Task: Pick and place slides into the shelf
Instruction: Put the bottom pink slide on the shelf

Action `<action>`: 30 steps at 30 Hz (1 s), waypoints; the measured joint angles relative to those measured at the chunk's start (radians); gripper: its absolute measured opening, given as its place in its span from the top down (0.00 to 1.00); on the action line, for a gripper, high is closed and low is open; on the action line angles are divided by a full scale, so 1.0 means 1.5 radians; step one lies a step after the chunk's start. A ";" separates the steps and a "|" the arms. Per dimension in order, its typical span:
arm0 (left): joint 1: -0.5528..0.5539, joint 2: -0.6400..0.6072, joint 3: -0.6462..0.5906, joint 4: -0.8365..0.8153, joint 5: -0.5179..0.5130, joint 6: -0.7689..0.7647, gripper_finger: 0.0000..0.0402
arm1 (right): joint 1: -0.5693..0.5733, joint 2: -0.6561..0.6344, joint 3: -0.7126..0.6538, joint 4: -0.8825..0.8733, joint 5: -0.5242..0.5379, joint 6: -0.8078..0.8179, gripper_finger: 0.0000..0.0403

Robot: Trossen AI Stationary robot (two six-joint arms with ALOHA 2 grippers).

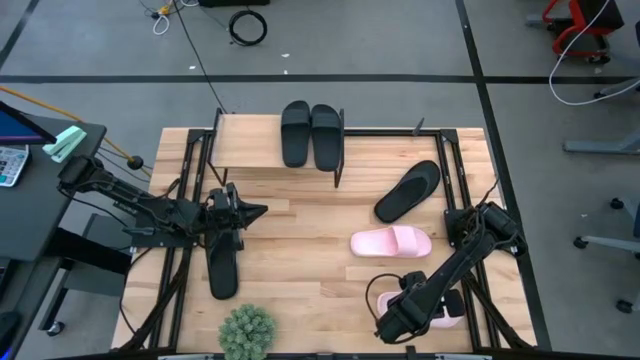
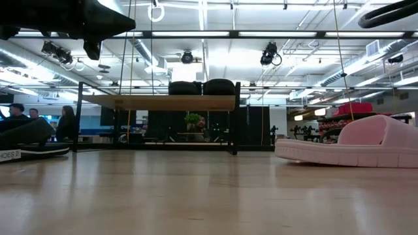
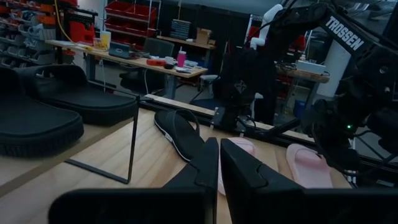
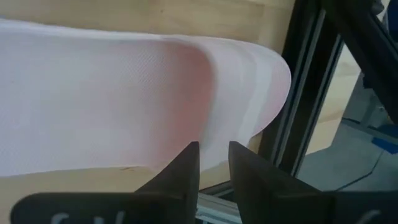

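Two wide-strapped black slides [image 1: 311, 134] stand side by side on the shelf's wooden top board [image 1: 250, 152]. On the table lie a thin black slide [image 1: 408, 190], a pink slide [image 1: 392, 242] and another thin black slide [image 1: 222, 268]. My left gripper [image 1: 260, 211] hovers shut above the table, over that last slide's far end, pointing right and holding nothing. My right gripper [image 1: 398, 312] is at the near right corner, over the second pink slide [image 1: 447, 306], with its fingers closed to a narrow gap. My right gripper [image 4: 212, 149] comes at the pink slide from above. Its two fingertips are above the strap's heel-side edge, one on either side of it. The slide lies flat on the table.
A small potted plant [image 1: 246, 332] stands at the near edge, left of centre. Black frame rails [image 1: 466, 200] run along the table's left and right sides. The shelf's thin metal legs [image 3: 133, 138] reach down to the tabletop. Bare wood lies between the two arms.
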 joint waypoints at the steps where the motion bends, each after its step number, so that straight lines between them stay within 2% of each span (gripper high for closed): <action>1: 0.000 0.000 0.000 0.000 0.000 0.000 0.95 | 0.000 0.000 0.000 0.000 0.007 0.001 0.77; 11: 0.000 0.000 0.000 -0.002 0.000 0.000 0.95 | 0.002 0.000 -0.003 0.008 0.025 0.001 0.77; 22: 0.000 0.000 0.000 -0.007 0.000 -0.001 0.96 | 0.012 0.000 -0.077 0.060 -0.009 0.000 0.77; 30: 0.000 0.000 0.000 -0.007 0.000 0.000 0.95 | 0.013 0.000 -0.077 0.024 -0.015 -0.065 0.78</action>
